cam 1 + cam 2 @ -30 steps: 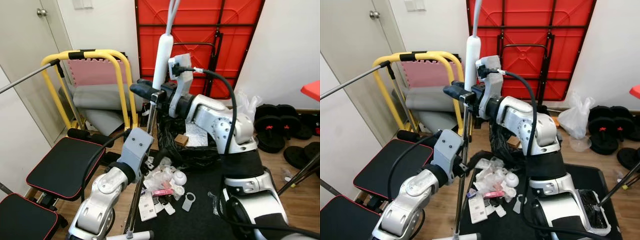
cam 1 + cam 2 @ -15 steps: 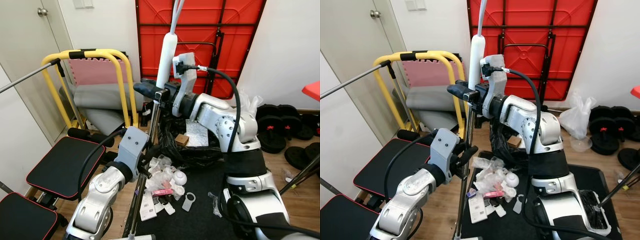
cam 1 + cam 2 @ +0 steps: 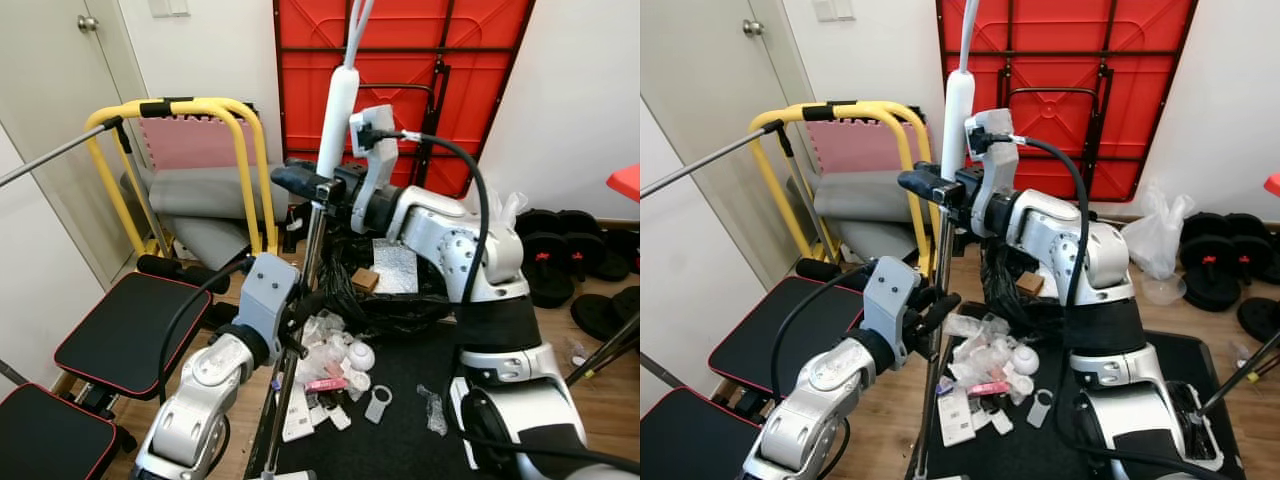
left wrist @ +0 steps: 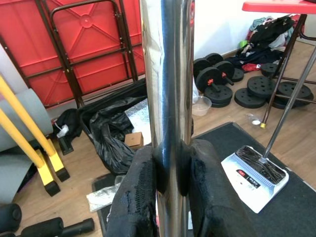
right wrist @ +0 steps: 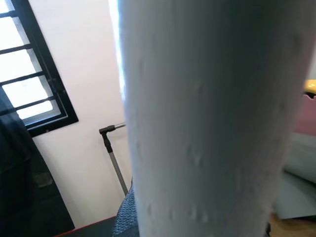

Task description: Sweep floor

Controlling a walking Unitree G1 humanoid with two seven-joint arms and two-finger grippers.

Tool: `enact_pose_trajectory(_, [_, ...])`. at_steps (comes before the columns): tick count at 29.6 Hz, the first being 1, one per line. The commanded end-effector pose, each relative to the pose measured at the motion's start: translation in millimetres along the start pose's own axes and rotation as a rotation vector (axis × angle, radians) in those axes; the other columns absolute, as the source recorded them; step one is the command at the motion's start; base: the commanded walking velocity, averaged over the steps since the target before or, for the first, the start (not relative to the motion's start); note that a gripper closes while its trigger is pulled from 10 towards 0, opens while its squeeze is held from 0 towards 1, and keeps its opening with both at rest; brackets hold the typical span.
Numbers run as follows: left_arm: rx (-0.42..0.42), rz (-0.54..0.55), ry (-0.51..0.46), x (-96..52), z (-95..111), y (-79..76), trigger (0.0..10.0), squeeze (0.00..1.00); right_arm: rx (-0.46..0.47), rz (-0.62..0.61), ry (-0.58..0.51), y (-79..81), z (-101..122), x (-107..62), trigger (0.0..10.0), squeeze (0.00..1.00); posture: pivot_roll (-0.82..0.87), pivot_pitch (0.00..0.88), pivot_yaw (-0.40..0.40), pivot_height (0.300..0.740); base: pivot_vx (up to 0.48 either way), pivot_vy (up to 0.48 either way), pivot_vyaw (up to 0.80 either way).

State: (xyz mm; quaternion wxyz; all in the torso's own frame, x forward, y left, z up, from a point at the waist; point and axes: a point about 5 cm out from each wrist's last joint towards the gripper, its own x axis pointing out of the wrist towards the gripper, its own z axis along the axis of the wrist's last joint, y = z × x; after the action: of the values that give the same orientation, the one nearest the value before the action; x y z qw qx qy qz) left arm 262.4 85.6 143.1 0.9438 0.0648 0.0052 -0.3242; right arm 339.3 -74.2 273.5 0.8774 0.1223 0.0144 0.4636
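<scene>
Nearest the camera, the left tool [image 3: 930, 312] was closed around the chrome pole [image 4: 168, 113] of a broom, its two black fingers [image 4: 140, 197] pressed against either side of the shaft low down. The pole rose nearly upright from the floor in front of the robot, tilting slightly to the robot's right toward the top. Just beside the pole, on a black mat [image 3: 400, 440], lay a heap of litter [image 3: 330, 365]: crumpled clear wrappers, white scraps, a pink strip and a small grey tag. Farther right on the mat stood a white dustpan [image 4: 254, 175] with a thin metal handle. To the robot's left sat a workout bench [image 3: 125, 335] with black pads edged in red. Higher up the pole, the right tool [image 3: 312, 185] was clamped on the broom where the chrome met a white grip [image 3: 338, 120]; in the right wrist view that white grip [image 5: 207, 118] stood close against the lens. Behind the litter a black rubbish bag [image 3: 385, 290] sprawled open with a small cardboard box [image 3: 364, 280] in it. Beyond stood a yellow frame [image 3: 185, 165] with grey cushions, a red folded desk [image 3: 400, 80] leaning on the white wall, dumbbell weights [image 3: 560, 250] on the wooden floor to the right, and a door [image 3: 50, 110] at far left.
</scene>
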Motion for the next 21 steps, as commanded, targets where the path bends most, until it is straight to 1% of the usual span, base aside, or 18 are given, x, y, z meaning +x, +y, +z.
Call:
enact_pose_trajectory(1, [-0.009, -0.109, -0.001, 0.9, -1.2, -10.7, 0.0, 0.0, -0.047, 0.029, -0.041, -1.1, 13.5, -3.3, 10.0, 0.14, -0.02, 0.0, -0.029, 0.74, 0.0, 0.0, 0.0])
enact_pose_trajectory(2, [-0.009, -0.109, -0.001, 0.9, -1.2, -10.7, 0.0, 0.0, -0.047, 0.029, -0.041, -1.1, 13.5, -3.3, 10.0, 0.14, -0.02, 0.0, -0.029, 0.74, 0.0, 0.0, 0.0])
enact_pose_trajectory(3, [-0.012, -0.113, -0.002, 0.9, -1.2, -10.9, 0.0, 0.0, -0.063, 0.052, -0.031, -4.1, 15.0, -8.8, 10.0, 1.0, -0.02, 0.0, -0.029, 0.74, 0.0, 0.0, 0.0])
enact_pose_trajectory(4, [-0.012, -0.113, -0.002, 0.9, -1.2, -10.9, 0.0, 0.0, -0.063, 0.052, -0.031, -4.1, 15.0, -8.8, 10.0, 1.0, -0.02, 0.0, -0.029, 0.74, 0.0, 0.0, 0.0])
enact_pose_trajectory(6, [-0.014, -0.124, -0.003, 1.0, -1.3, -11.5, 0.0, 0.0, -0.088, 0.077, -0.019, -8.6, 17.8, -17.1, 10.0, 1.0, -0.02, 0.0, -0.029, 0.74, 0.0, 0.0, 0.0])
enact_pose_trajectory(8, [-0.014, -0.124, -0.003, 1.0, -1.3, -11.5, 0.0, 0.0, -0.088, 0.077, -0.019, -8.6, 17.8, -17.1, 10.0, 1.0, -0.02, 0.0, -0.029, 0.74, 0.0, 0.0, 0.0])
enact_pose_trajectory(10, [-0.012, -0.134, -0.003, 1.0, -1.5, -12.6, 0.0, 0.0, -0.141, 0.112, -0.009, -11.3, 20.1, -26.5, 10.0, 1.0, -0.02, 0.0, -0.026, 0.74, 0.0, 0.0, 0.0])
enact_pose_trajectory(11, [-0.012, -0.134, -0.003, 1.0, -1.5, -12.6, 0.0, 0.0, -0.141, 0.112, -0.009, -11.3, 20.1, -26.5, 10.0, 1.0, -0.02, 0.0, -0.026, 0.74, 0.0, 0.0, 0.0])
enact_pose_trajectory(12, [-0.011, -0.138, -0.002, 1.0, -1.7, -13.0, 0.0, 0.0, -0.174, 0.135, -0.019, -12.3, 24.1, -32.1, 10.0, 1.0, -0.02, 0.0, -0.025, 0.74, 0.0, 0.0, 0.0])
enact_pose_trajectory(13, [-0.011, -0.138, -0.002, 1.0, -1.7, -13.0, 0.0, 0.0, -0.174, 0.135, -0.019, -12.3, 24.1, -32.1, 10.0, 1.0, -0.02, 0.0, -0.025, 0.74, 0.0, 0.0, 0.0])
enact_pose_trajectory(14, [-0.01, -0.143, -0.001, 1.0, -1.8, -13.3, 0.0, 0.0, -0.196, 0.165, -0.031, -13.1, 29.9, -39.0, 10.0, 0.78, -0.02, 0.0, -0.025, 0.74, 0.0, 0.0, 0.0])
enact_pose_trajectory(15, [-0.009, -0.148, 0.0, 0.8, -2.0, -13.6, 0.0, 0.0, -0.232, 0.203, -0.027, -13.2, 33.9, -46.9, 10.0, 0.18, -0.02, 0.0, -0.023, 0.74, 0.0, 0.0, 0.0])
enact_pose_trajectory(18, [-0.009, -0.151, 0.001, 0.6, -2.2, -13.8, 0.0, 0.0, -0.254, 0.229, -0.02, -13.0, 36.2, -52.0, 10.0, 0.18, -0.02, 0.0, -0.023, 0.74, 0.0, 0.0, 0.0])
enact_pose_trajectory(19, [-0.009, -0.152, 0.001, 0.5, -2.3, -13.9, 0.0, 0.0, -0.27, 0.257, 0.002, -12.7, 36.3, -57.1, 10.0, 0.0, -0.02, 0.0, -0.025, 0.74, 0.0, 0.0, 0.0])
enact_pose_trajectory(21, [-0.009, -0.153, 0.001, 0.3, -2.4, -14.0, 0.0, 0.0, -0.273, 0.278, 0.022, -11.6, 35.7, -60.3, 10.0, 0.0, -0.02, 0.0, -0.025, 0.74, 0.0, 0.0, 0.0])
